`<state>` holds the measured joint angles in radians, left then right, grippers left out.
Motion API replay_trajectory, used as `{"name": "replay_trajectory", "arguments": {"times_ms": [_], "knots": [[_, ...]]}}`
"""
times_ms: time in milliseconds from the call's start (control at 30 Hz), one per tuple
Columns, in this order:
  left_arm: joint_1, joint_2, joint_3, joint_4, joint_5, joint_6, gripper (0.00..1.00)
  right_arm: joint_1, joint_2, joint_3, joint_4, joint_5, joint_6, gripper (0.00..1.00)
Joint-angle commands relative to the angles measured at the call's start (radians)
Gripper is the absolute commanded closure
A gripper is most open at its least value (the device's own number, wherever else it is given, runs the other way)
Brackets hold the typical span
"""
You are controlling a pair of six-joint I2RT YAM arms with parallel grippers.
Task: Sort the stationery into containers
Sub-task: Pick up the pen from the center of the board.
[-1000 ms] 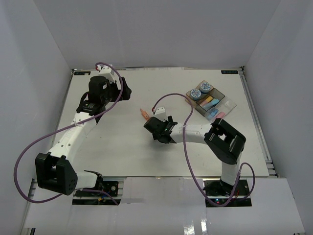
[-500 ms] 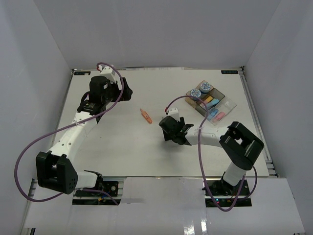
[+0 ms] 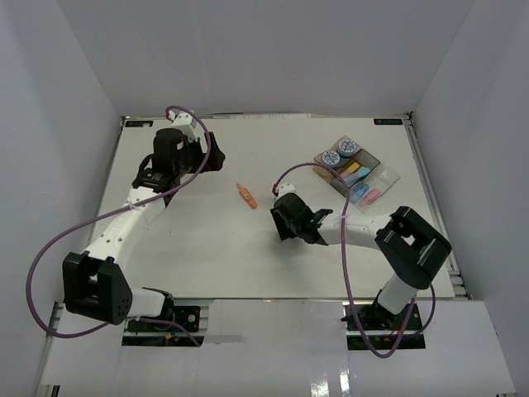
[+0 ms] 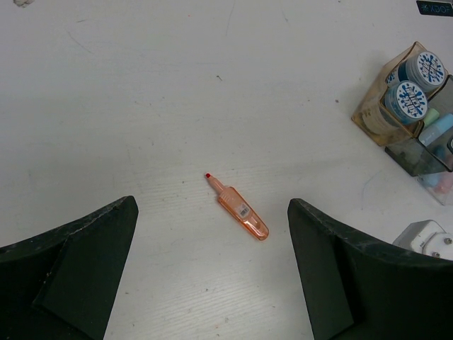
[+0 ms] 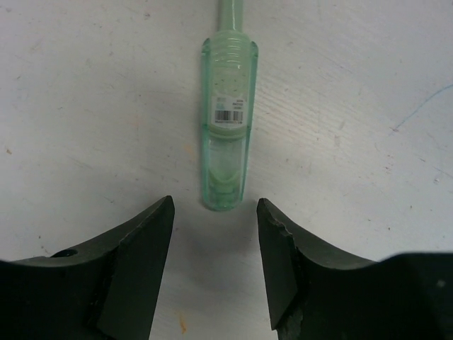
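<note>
Swung away from the orange marker (image 4: 239, 210) over the last second, the right gripper (image 5: 214, 212) now sits low over the table, its jaws drawn in to roughly half width and holding nothing yet. Just ahead of its fingertips lies a green marker (image 5: 228, 127), near end at the mouth of the gap. A grab looks close (a short push forward should bracket it). Behind the gripper and off to one side, well apart, the containers (image 4: 371, 117) already hold two rolls (image 4: 410, 99). The orange marker lies loose nearby, below the left gripper (image 4: 212, 205), which is wide open and empty.
</note>
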<state>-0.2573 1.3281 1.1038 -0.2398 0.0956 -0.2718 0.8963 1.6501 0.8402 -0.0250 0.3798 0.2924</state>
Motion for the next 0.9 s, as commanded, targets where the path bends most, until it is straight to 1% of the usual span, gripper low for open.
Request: {"name": "replay_trajectory", "arguments": {"times_ms": [0, 100, 233, 400, 567, 867], "knots": [[0.004, -0.01, 0.013, -0.009, 0.012, -0.004, 0.02, -0.002, 0.004, 0.008, 0.042, -0.059, -0.039, 0.45], [0.004, -0.01, 0.013, -0.01, 0.01, -0.003, 0.02, -0.002, 0.017, 0.011, 0.042, -0.059, -0.03, 0.49], [0.004, -0.013, 0.013, -0.01, 0.009, -0.001, 0.02, -0.013, 0.028, 0.007, 0.042, -0.044, -0.01, 0.51], [0.004, -0.012, 0.013, -0.012, 0.01, -0.001, 0.02, -0.045, 0.03, -0.001, 0.027, -0.028, 0.023, 0.51], [0.004, -0.012, 0.013, -0.012, 0.013, -0.001, 0.02, -0.057, 0.017, 0.0, 0.027, -0.007, 0.022, 0.49], [0.004, -0.006, 0.013, -0.012, 0.015, 0.0, 0.02, -0.057, 0.04, 0.023, 0.027, -0.062, -0.022, 0.51]]}}
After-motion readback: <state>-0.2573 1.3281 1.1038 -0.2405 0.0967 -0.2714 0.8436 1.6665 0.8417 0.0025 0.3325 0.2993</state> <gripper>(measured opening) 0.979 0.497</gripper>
